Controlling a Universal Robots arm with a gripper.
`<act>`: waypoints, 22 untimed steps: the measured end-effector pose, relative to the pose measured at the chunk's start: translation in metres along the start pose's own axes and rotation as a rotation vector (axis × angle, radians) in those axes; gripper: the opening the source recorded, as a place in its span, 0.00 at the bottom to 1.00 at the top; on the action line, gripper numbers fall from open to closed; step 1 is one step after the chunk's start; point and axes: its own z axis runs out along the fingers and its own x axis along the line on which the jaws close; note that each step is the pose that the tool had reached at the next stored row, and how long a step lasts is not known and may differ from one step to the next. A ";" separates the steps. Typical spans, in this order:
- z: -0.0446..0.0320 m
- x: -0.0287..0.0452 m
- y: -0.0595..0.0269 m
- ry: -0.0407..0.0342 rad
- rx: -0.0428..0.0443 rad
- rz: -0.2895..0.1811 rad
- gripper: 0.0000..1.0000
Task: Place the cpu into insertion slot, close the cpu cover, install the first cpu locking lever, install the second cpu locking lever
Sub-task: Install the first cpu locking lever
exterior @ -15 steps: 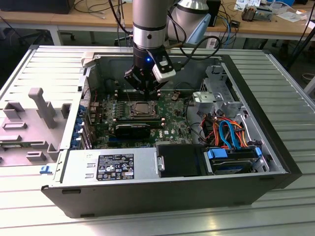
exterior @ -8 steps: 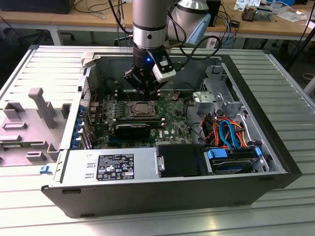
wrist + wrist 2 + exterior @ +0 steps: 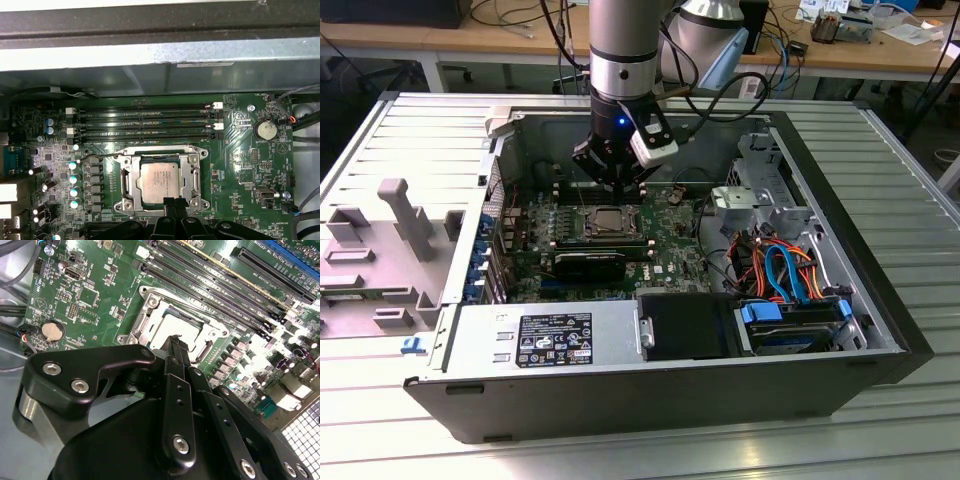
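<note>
Checking each view, we get:

exterior view: we see the arm reaching down into the open computer case (image 3: 860,200), which lies on its side on a slatted metal table (image 3: 920,160). The gripper (image 3: 620,180) hangs just above the far edge of the insertion slot (image 3: 610,222), near the middle of the green motherboard (image 3: 675,232).

exterior view, extras: power supply (image 3: 545,340) sits along the case's near wall; a bundle of orange and blue cables (image 3: 782,268) sits at the exterior view's right.

second wrist view: gripper (image 3: 175,344) fingers are pressed together with nothing between them, tips just over one edge of the cpu cover (image 3: 150,322). The cpu (image 3: 175,329) lies flat inside the socket, its silver top showing through the cover's cut-out.

first wrist view: cpu (image 3: 159,181) is seated in the insertion slot (image 3: 192,165), cpu cover (image 3: 131,177) down flat around it. Finger tips (image 3: 171,201) sit at the cpu's edge; we can't tell if they touch. Memory slots (image 3: 145,122) run beside the socket. We can't tell the lever positions.
</note>
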 end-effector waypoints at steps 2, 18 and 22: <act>0.0000 0.0000 0.0000 0.0000 -0.0001 -0.002 0.11; 0.0000 0.0000 0.0000 -0.0006 0.0000 -0.015 0.11; 0.0000 0.0000 0.0000 -0.0008 0.0000 -0.020 0.11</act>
